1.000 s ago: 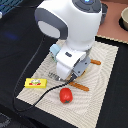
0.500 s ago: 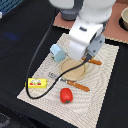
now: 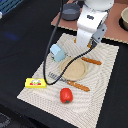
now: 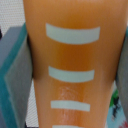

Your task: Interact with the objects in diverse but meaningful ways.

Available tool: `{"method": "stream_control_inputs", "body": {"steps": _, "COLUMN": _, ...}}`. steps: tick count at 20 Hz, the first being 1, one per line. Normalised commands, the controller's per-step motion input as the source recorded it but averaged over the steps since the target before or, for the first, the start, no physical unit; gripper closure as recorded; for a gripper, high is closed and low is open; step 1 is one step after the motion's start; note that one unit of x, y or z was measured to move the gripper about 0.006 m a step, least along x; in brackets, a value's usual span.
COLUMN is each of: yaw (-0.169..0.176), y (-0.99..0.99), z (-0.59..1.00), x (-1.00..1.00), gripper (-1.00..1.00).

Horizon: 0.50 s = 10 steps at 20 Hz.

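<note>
Nearest, red round fruit [image 3: 65, 95] on the striped mat [image 3: 105, 75], yellow packet [image 3: 35, 83] at the mat's left edge. Behind them a round tan plate [image 3: 75, 70] with orange-handled fork [image 3: 67, 81] on its near side and knife [image 3: 91, 61] on its far side, pale blue-white carton [image 3: 57, 52] just left of the plate. Above the mat's far edge the gripper [image 3: 83, 45], jaws pinching the golden-orange bread loaf [image 4: 72, 65] between grey pads [image 4: 17, 75]; loaf lifted off the mat. Farthest, grey pot [image 3: 69, 11] on reddish-brown board [image 3: 25, 35].

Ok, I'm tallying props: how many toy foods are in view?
4: red fruit and yellow packet near the mat's front, carton beside the plate, bread loaf in the tool.
</note>
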Motion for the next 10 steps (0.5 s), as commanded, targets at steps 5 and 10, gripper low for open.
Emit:
{"method": "stream_control_inputs", "body": {"steps": 5, "yaw": 0.060, "y": 0.34, "z": -0.34, "x": -0.31, "gripper": -1.00}}
{"method": "stream_control_inputs", "body": {"steps": 10, "yaw": 0.031, "y": 0.12, "z": 0.22, "x": -0.21, "gripper": -1.00}}
